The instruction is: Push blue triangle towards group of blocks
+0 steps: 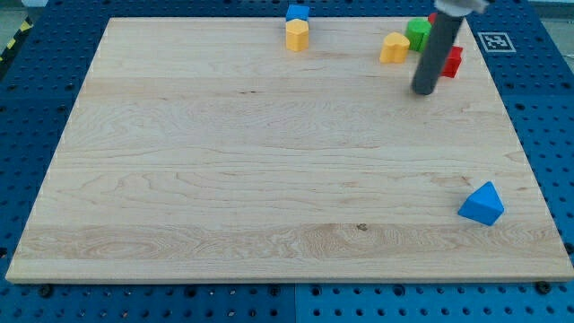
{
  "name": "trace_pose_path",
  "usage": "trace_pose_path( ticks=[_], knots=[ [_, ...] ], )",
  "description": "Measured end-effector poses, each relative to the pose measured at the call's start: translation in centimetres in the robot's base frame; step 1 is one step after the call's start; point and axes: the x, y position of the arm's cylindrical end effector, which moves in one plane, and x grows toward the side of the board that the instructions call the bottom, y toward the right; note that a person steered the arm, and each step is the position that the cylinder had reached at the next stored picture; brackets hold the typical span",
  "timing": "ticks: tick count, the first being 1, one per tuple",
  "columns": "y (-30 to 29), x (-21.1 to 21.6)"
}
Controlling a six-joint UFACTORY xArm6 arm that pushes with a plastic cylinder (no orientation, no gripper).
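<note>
The blue triangle (482, 204) lies near the board's lower right corner. A group of blocks sits at the view's top right: a yellow block (394, 47), a green block (418, 33) and a red block (453, 61) partly hidden behind my rod. My tip (423, 91) rests on the board just below this group, far above the blue triangle and slightly to its left. Nothing touches the blue triangle.
A blue block (297, 13) and a yellow block (297, 36) stand together at the top middle edge of the wooden board (224, 179). A blue pegboard table surrounds the board. A marker tag (494, 40) lies off the top right corner.
</note>
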Motion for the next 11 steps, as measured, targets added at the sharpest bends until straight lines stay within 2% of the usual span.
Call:
trace_pose_path(
  ticks=[1, 2, 3, 4, 5, 9, 11],
  knots=[
    [-4.7, 4.6],
    [-5.4, 11.6],
    [-4.1, 18.7],
    [1.6, 21.2],
    [6.6, 20.0],
    [6.4, 15.5],
    [3.3, 14.8]
  ],
)
